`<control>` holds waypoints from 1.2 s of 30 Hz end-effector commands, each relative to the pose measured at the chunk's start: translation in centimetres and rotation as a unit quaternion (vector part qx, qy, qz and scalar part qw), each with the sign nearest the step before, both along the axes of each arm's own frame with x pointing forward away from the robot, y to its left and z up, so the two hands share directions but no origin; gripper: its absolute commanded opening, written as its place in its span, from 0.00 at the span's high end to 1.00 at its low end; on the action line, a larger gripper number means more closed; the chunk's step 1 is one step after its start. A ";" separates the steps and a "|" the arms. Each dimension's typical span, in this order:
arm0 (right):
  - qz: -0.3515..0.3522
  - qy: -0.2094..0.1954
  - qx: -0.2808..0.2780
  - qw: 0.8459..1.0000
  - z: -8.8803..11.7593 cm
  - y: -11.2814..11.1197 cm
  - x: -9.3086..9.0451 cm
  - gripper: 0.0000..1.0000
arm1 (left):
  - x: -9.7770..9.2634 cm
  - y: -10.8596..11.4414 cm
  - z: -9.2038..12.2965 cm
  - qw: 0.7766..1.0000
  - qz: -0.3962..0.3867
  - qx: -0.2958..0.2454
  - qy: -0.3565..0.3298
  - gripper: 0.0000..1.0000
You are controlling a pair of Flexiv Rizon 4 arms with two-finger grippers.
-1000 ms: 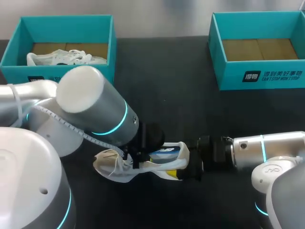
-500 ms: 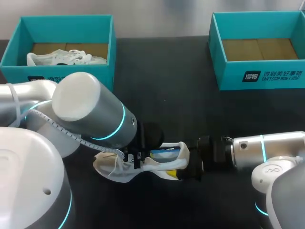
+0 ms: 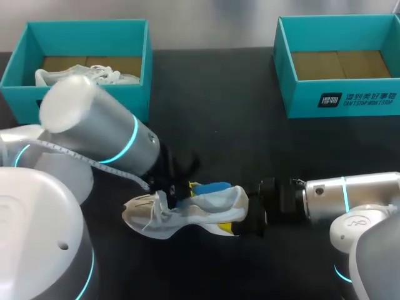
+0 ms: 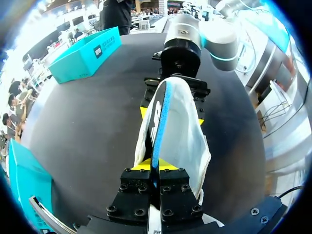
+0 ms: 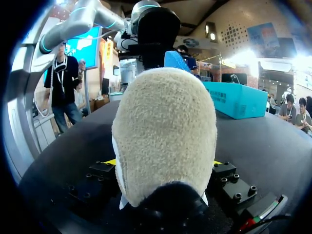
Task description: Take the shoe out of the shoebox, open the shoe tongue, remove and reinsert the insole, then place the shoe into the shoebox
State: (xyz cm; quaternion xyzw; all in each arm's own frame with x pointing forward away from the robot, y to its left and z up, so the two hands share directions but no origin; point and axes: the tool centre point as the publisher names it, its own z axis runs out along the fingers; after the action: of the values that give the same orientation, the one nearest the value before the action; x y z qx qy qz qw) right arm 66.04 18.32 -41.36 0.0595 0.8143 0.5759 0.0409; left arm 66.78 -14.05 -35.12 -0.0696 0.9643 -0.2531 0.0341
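Observation:
A white shoe (image 3: 164, 220) stands upright on the black table, toe toward my left arm. My right gripper (image 3: 249, 215) is shut on its heel; in the right wrist view the fuzzy beige heel (image 5: 165, 122) fills the gap between the yellow tips. Over the shoe's opening, my left gripper (image 3: 177, 189) is shut on the edge of the blue insole (image 3: 212, 187), which stands partly out of the shoe. In the left wrist view the insole (image 4: 158, 117) runs edge-on from the closed gripper (image 4: 152, 165) along the white shoe (image 4: 183, 136).
A teal shoebox (image 3: 87, 24) at the back left holds another white shoe (image 3: 81, 76). A second teal shoebox (image 3: 340, 100) at the back right has only its cardboard floor showing. Bare black table lies between the boxes and the shoe.
My left gripper closed on the insole and drew back to the left and up, pulling the blue insole further out of the shoe. My right arm and the shoe stayed put.

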 end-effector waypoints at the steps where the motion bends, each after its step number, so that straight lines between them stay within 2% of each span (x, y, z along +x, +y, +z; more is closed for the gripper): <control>1: 0.000 0.001 -0.003 1.000 -0.1 0.2 -0.1 1.00 | -0.4 1.1 0.1 1.000 0.002 -0.030 -0.006 1.00; 16: 0.000 0.001 -0.003 1.000 -0.1 0.2 -0.1 1.00 | -0.8 -2.8 2.6 0.997 -0.009 -0.041 -0.069 1.00; 25: 0.000 0.001 -0.003 1.000 -0.1 0.2 -0.1 1.00 | -0.3 -5.1 2.9 0.993 -0.010 -0.013 -0.116 1.00; 35: 0.000 0.001 -0.003 1.000 -0.1 0.2 -0.1 1.00 | -0.9 -6.7 3.0 0.988 -0.018 0.000 -0.154 1.00; 36: 0.000 0.001 -0.003 1.000 -0.1 0.2 -0.1 1.00 | -0.9 -6.7 3.0 0.988 -0.018 0.001 -0.154 0.92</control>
State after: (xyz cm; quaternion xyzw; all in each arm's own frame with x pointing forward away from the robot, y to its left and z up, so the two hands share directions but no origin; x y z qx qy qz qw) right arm 66.04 18.31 -41.38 0.0596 0.8144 0.5758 0.0409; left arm 66.18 -20.01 -32.08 -0.0058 0.9465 -0.2753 0.1684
